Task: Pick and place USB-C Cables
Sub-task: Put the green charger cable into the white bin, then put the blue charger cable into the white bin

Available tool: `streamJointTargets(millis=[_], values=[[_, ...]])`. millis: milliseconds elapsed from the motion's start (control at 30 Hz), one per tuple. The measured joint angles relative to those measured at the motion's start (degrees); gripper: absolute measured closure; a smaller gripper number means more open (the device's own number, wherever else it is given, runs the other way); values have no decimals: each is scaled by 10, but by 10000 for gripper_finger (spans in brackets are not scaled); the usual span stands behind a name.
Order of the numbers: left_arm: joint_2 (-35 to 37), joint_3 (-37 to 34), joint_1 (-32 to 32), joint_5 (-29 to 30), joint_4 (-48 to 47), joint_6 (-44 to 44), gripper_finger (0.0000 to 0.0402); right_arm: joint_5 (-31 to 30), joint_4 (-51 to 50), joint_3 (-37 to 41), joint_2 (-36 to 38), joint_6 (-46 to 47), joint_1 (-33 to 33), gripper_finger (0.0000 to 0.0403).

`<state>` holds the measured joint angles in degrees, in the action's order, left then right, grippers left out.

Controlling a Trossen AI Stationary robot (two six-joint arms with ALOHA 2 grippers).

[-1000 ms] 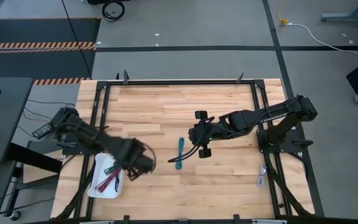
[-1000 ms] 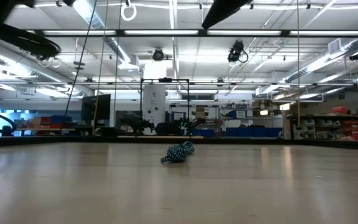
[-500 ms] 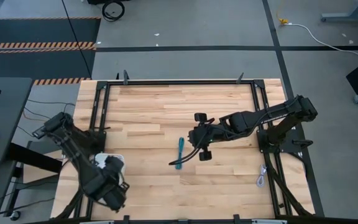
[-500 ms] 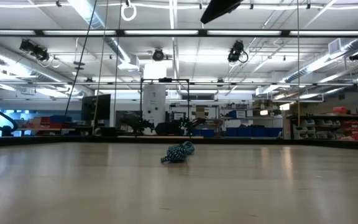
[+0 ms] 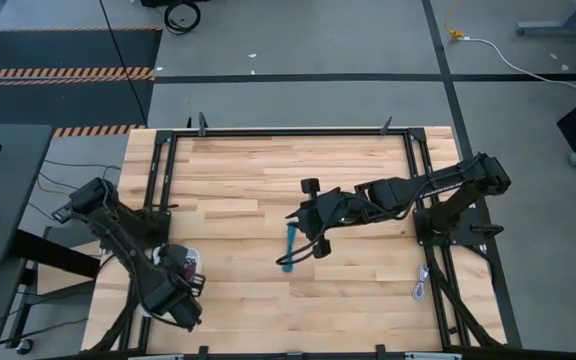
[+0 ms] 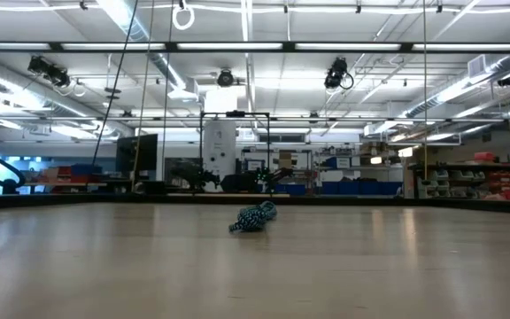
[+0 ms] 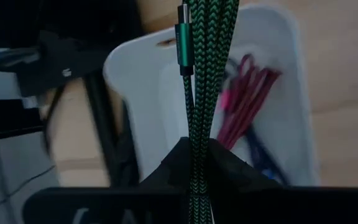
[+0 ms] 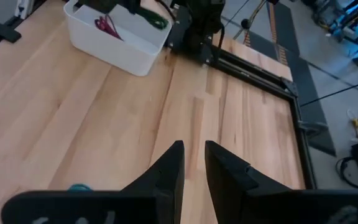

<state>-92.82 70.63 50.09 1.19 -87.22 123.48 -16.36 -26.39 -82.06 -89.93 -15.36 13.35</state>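
In the left wrist view my left gripper point(image 7: 199, 155) is shut on a green braided USB-C cable bundle point(image 7: 205, 74) above a white bin point(image 7: 135, 56). The bin holds dark red cables point(image 7: 247, 99) and a dark one. From above, this gripper point(image 5: 173, 288) is over the bin point(image 5: 190, 262) at the table's near-left corner. My right gripper point(image 5: 298, 218) hovers mid-table just above and right of a teal cable bundle point(image 5: 289, 245), which lies flat on the wood point(image 6: 255, 215). Its fingers point(image 8: 193, 158) stand a narrow gap apart, holding nothing. The teal bundle point(image 8: 78, 186) shows beside them. My left gripper pinches the green bundle point(image 7: 199, 134) between its two fingers point(image 7: 229, 174), with several strands together. The strands run out along the fingers, and a green metal plug point(image 7: 184, 37) sits at the free end. The bundle is lifted clear above the bin.
Black frame rails point(image 5: 288, 132) border the table. A pale cable point(image 5: 420, 285) lies on the wood just inside the right frame rail. A white cord with a yellow end point(image 5: 458, 35) lies on the floor. Bare wood spreads between the teal bundle and the bin point(image 8: 114, 46).
My left arm has swung from the table beside the bin toward the near-left corner and now sits over the bin, still carrying the green bundle. My right gripper has shifted a little toward the table's left, closer over the teal bundle. The teal bundle has stayed put.
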Motion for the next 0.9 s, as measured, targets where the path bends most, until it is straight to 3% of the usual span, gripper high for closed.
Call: streamJointTargets(millis=[567, 900], values=[[7, -67, -46, 4, 105, -8, 362, 2, -28, 0, 0, 17, -6, 331], [7, -67, -46, -14, 111, -5, 286, 2, -29, 0, 0, 19, -2, 331]])
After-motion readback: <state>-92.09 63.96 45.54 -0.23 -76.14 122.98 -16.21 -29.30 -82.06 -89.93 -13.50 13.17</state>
